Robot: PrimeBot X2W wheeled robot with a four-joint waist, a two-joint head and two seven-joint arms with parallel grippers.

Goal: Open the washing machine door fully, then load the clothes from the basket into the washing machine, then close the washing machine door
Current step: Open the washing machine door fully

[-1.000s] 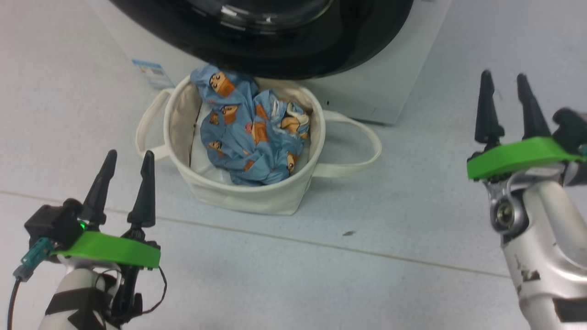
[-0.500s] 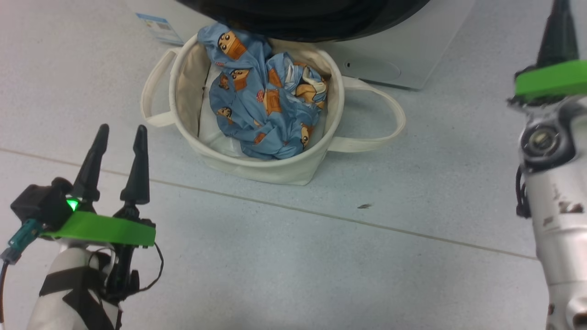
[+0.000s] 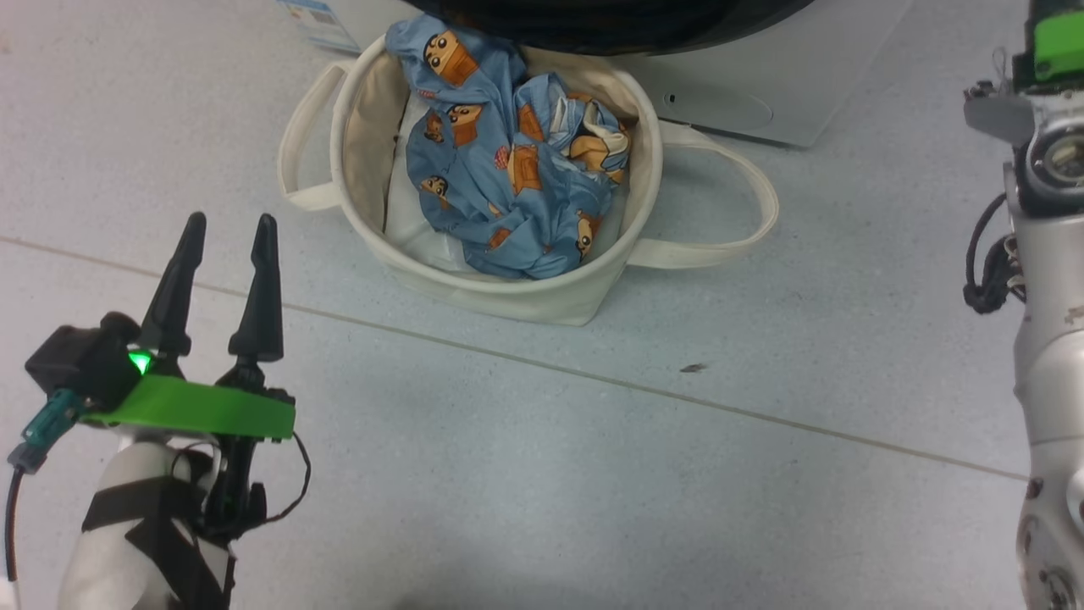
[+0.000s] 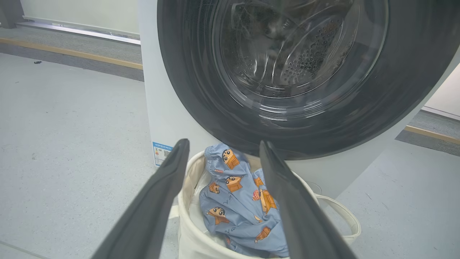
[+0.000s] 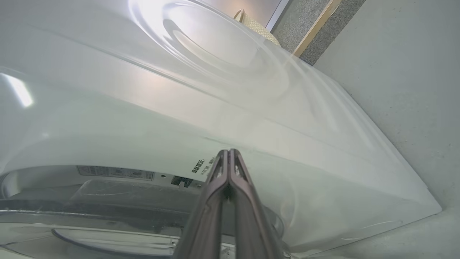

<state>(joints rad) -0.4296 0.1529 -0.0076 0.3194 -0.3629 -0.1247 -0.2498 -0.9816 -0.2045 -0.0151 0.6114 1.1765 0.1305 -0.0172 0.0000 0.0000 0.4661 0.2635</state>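
At the head view's top edge the washing machine (image 3: 762,102) and its black-rimmed door (image 3: 593,21) are mostly cut off. The right gripper (image 5: 227,154), its 2 fingers pressed together on nothing, points at the machine's white side. The left gripper (image 3: 229,224) hangs spread and empty near the basket (image 3: 500,292). The clothes (image 3: 508,186) lie crumpled inside it, below the door's rim. The floor (image 3: 593,491) is pale grey and speckled, with 1 seam.

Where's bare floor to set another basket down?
Bare floor spreads on the robot's side of the basket, between the left gripper and the right arm. Crowded beyond: the basket, holding the clothes, sits right before the washing machine.
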